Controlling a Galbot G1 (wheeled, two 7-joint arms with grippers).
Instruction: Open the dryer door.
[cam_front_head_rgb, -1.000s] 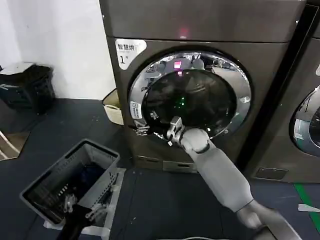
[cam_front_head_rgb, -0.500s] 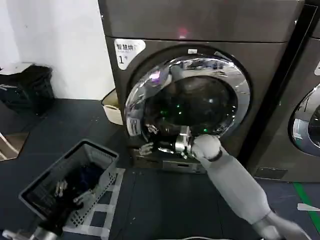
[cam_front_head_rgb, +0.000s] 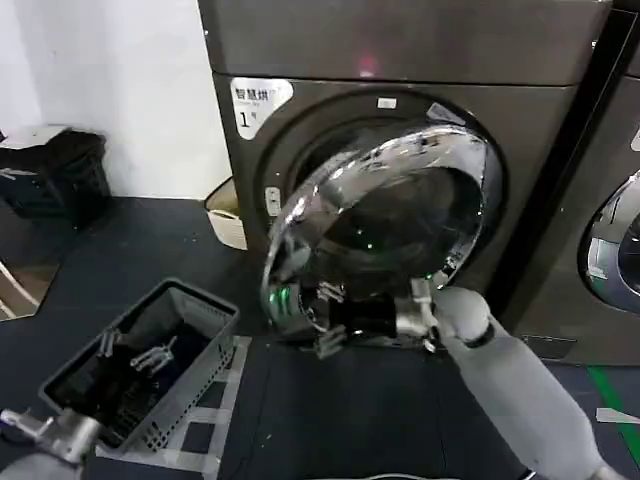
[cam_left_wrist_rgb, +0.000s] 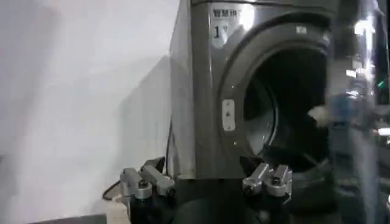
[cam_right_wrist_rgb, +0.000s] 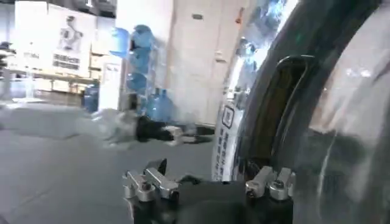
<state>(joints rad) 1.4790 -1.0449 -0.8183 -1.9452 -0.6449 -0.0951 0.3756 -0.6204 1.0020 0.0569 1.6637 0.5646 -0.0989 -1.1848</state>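
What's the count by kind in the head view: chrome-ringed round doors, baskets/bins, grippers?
Chrome-ringed round doors: 2, the swung-open dryer door and the neighbouring machine's closed door
Baskets and bins: 3, grey perforated laundry basket, black bin, cream basket beside the dryer
Grippers: 2, right gripper, left gripper
Total: 7

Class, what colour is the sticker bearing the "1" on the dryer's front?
White sticker, clearest in the head view.

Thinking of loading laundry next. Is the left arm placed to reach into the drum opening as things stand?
Not yet. The dryer door has swung out toward the right, leaving the opening's left side unblocked. The left gripper, open, hangs low over the basket, so it must rise first.
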